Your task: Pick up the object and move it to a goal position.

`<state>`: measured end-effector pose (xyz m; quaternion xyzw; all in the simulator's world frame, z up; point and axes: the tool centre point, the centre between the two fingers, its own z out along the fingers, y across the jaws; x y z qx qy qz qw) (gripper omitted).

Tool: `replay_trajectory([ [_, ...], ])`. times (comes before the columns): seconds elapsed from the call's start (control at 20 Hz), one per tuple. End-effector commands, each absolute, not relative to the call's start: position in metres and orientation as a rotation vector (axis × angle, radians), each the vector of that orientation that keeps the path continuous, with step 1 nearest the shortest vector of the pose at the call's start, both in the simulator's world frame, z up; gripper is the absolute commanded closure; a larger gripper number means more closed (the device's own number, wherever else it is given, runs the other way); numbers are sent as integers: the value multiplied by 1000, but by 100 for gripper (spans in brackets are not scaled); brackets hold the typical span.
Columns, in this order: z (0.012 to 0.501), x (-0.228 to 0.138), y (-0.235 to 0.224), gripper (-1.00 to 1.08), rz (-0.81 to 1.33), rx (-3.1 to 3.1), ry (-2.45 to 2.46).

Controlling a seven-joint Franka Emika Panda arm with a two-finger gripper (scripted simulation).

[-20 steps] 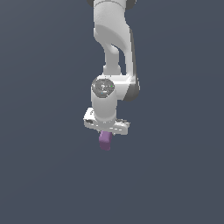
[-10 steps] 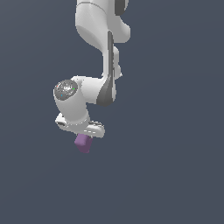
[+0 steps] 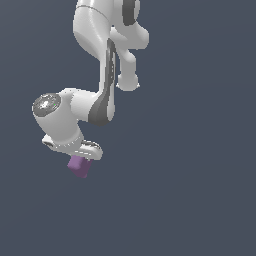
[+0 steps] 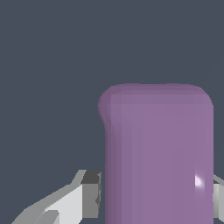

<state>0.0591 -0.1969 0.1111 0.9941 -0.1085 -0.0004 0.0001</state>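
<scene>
Even, flat light; we note a small glare spot on the purple block (image 4: 159,157); renders sharp, shadowless.

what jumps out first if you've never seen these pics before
The white robot arm stands out against a plain dark grey backdrop, reaching down from the top of the exterior view toward that view's lower left. At its tip the pincer is shut on a small purple block that sticks out below it. In the wrist view that block fills much of the picture, with a grey finger pressed against one side.
</scene>
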Motion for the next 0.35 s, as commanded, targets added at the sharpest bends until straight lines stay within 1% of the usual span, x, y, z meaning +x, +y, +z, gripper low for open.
replay_trajectory([
  [0.0,112,61,-203,108,0,3123,-338],
  [0.3,112,62,-203,108,0,3123,-339],
])
